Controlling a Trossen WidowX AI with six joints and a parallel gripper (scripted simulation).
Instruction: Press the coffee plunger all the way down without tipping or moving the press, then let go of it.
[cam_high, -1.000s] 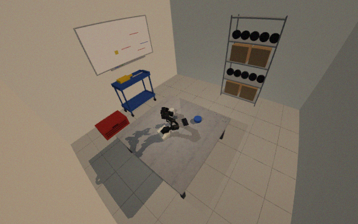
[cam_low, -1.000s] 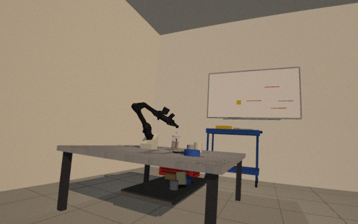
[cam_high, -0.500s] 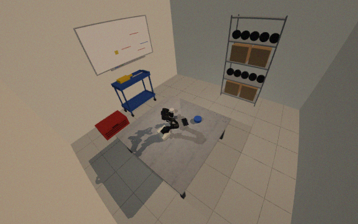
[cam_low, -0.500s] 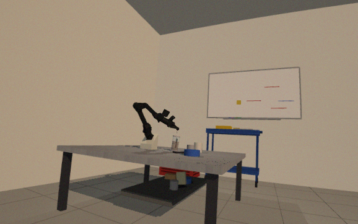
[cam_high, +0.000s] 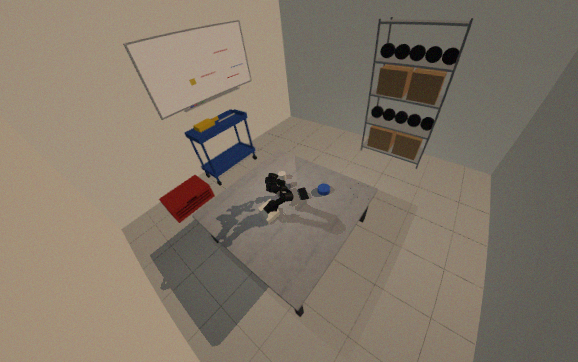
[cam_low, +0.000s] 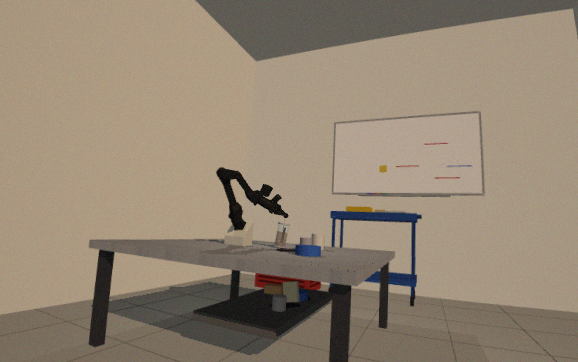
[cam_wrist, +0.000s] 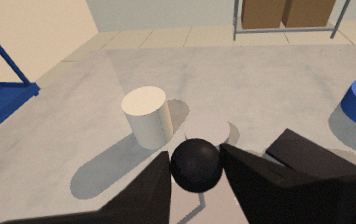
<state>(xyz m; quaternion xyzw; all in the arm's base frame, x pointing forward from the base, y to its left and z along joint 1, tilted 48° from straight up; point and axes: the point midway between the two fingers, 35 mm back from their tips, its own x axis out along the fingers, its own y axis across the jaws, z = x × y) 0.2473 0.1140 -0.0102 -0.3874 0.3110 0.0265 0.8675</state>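
- The pincer (cam_wrist: 196, 162) is clamped on the black plunger knob (cam_wrist: 196, 165); in the wrist view its two dark fingers press the ball from either side.
- Straight below the pincer stands the coffee press (cam_low: 282, 234), a clear glass cylinder upright on the grey table (cam_low: 350, 265) (its thin rod runs up from the glass to the fingertips in the exterior view).
- Just beyond the pincer and a little to the left in the wrist view sits a cream cylinder (cam_wrist: 147, 116), upright, near the press but apart from it.
- To the right of the pincer in the same view lies a flat black block (cam_wrist: 305, 152) on the table, and farther right, at the frame edge, a blue disc (cam_wrist: 349, 102).
- The arm (cam_low: 235, 192) reaches down to the pincer from behind it, rising from a cream base (cam_low: 240, 235) on the table top.
- Well past the pincer, off the table, stand a blue cart (cam_high: 192, 136) beneath a whiteboard (cam_high: 195, 65), a red toolbox (cam_high: 186, 197) on the floor, and a metal shelf rack (cam_high: 370, 95) with brown boxes and black balls.
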